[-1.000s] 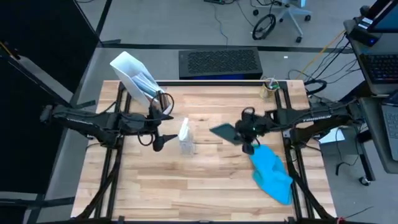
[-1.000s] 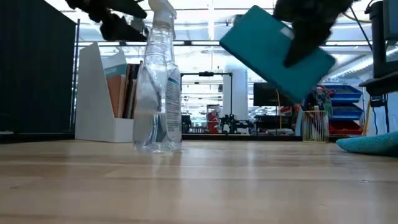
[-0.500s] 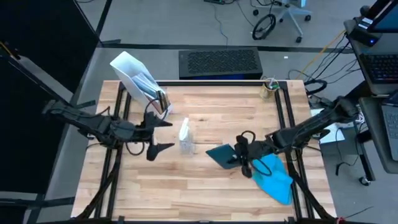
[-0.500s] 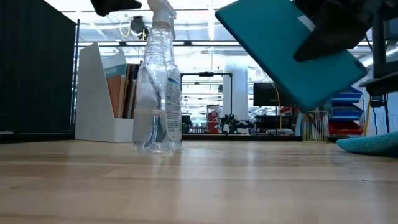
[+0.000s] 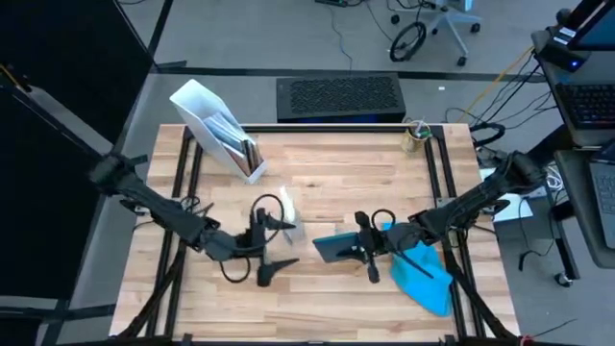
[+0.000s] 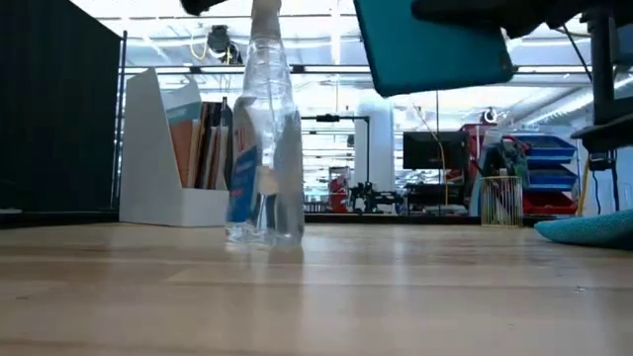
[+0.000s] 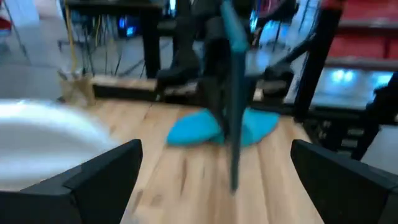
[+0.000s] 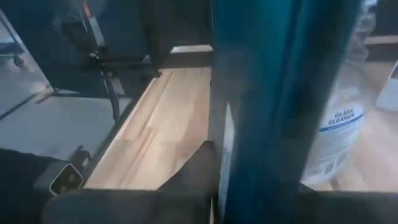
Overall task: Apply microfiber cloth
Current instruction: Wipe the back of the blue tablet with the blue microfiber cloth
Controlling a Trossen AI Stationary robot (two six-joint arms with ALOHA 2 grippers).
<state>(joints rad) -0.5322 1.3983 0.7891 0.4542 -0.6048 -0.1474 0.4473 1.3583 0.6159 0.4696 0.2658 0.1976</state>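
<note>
My right gripper (image 5: pixel 368 252) is clamped on the teal tablet (image 5: pixel 336 248), held in the air just beside the spray bottle (image 5: pixel 285 215). My left gripper (image 5: pixel 272 242), fingers spread apart, sits just on the bottle's near side. The microfiber cloth (image 5: pixel 421 272) lies crumpled beyond the tablet from the bottle.

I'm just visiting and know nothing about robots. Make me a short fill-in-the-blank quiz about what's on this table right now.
1. The right pincer holds the teal-faced ____ off the table.
2. The blue cloth lies on the table near the ____ arm.
3. The spray bottle stands upright, its liquid ____ in colour.
4. The white file holder stands at the table's far ____ corner.

Missing words: tablet; right; clear; left
</note>
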